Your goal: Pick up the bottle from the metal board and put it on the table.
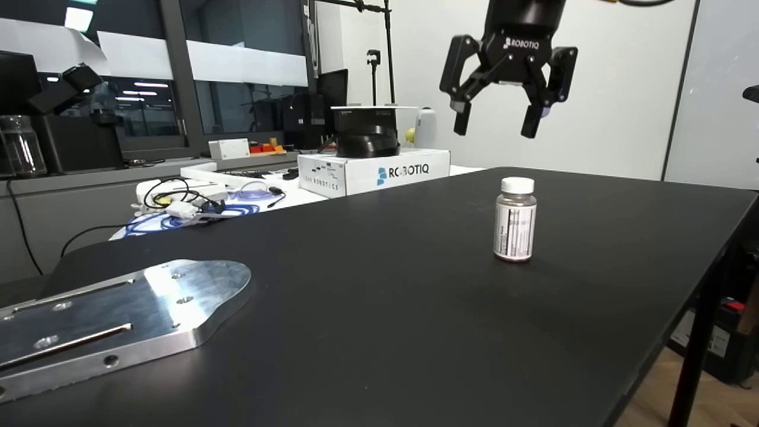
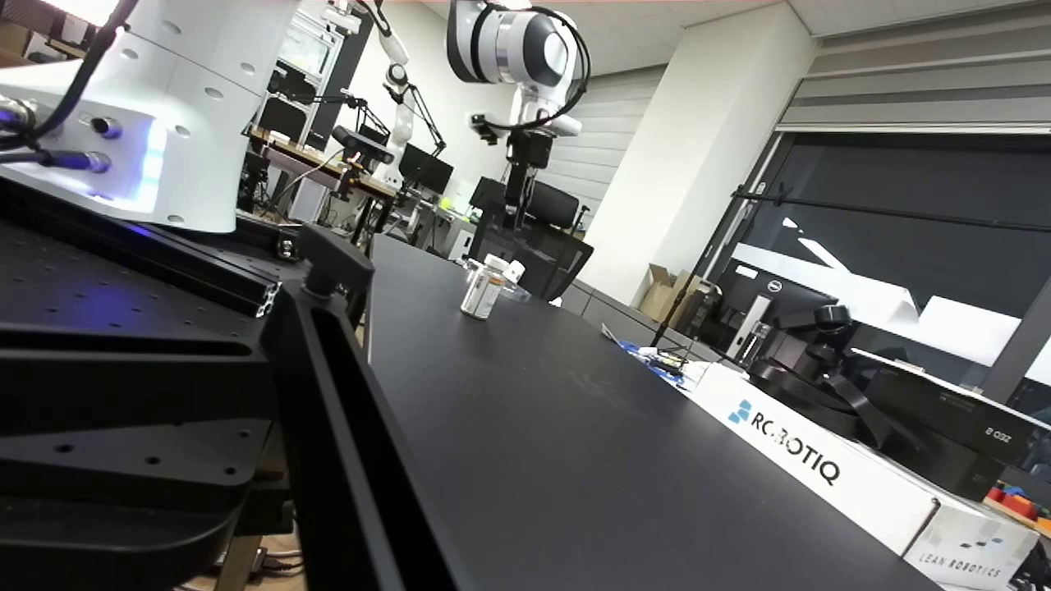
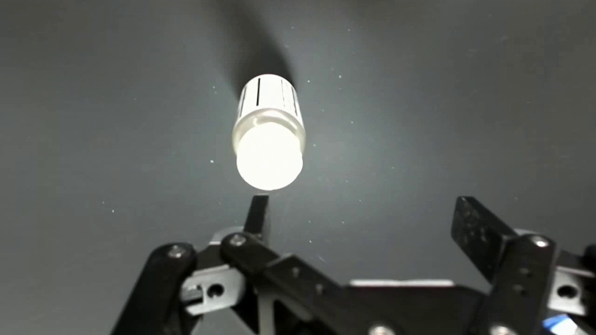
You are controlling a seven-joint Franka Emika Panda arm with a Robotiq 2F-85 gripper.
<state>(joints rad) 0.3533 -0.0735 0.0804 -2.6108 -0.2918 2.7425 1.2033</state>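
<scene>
The bottle (image 1: 515, 231) stands upright on the black table (image 1: 367, 332), with its white cap up and dark print on its label. The bottle (image 2: 483, 289) is also upright in an exterior view (image 2: 525, 402). My gripper (image 1: 496, 126) is open and empty, well above the bottle. In the wrist view the bottle (image 3: 269, 139) lies just beyond the left fingertip, outside the space between the fingers of my gripper (image 3: 362, 211). The silver metal board (image 1: 148, 302) lies on the table in an exterior view, apart from the bottle, with nothing on its visible part.
A white Robotiq box (image 1: 379, 171) with black items on it stands beyond the table edge. Cables (image 1: 184, 204) and white devices lie near it. The robot base (image 2: 156, 115) and a black frame (image 2: 328, 394) stand alongside the table. An office chair (image 2: 534, 238) is behind.
</scene>
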